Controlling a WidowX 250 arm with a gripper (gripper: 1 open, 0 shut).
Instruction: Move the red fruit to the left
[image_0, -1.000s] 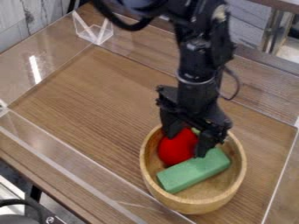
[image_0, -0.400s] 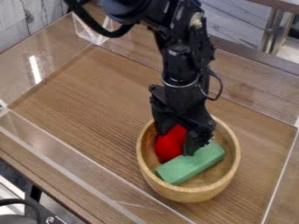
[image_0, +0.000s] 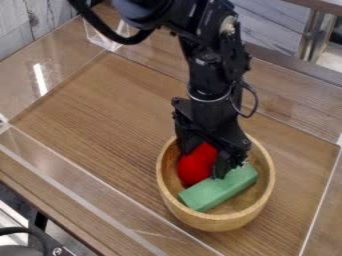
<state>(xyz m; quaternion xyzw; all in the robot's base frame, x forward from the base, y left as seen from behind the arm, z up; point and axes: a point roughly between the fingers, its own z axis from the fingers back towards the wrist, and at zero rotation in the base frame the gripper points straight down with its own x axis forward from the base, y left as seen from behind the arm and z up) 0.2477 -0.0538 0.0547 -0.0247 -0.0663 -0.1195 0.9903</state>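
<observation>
Red fruit (image_0: 198, 166) sits inside the wooden bowl (image_0: 171, 196), beside a green block (image_0: 221, 187). Black gripper (image_0: 207, 157) reaches down into the bowl, jaws spread wide around the fruit, not yet clamped.

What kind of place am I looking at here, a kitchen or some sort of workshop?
Most likely a robotics lab bench, not a kitchen. A black robot arm works over a wooden tabletop fenced by clear plastic walls, and the wooden bowl holds toy food, not real food.

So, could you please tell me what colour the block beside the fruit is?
Light green; the block shows clearly in the camera view, inside the bowl.
</observation>
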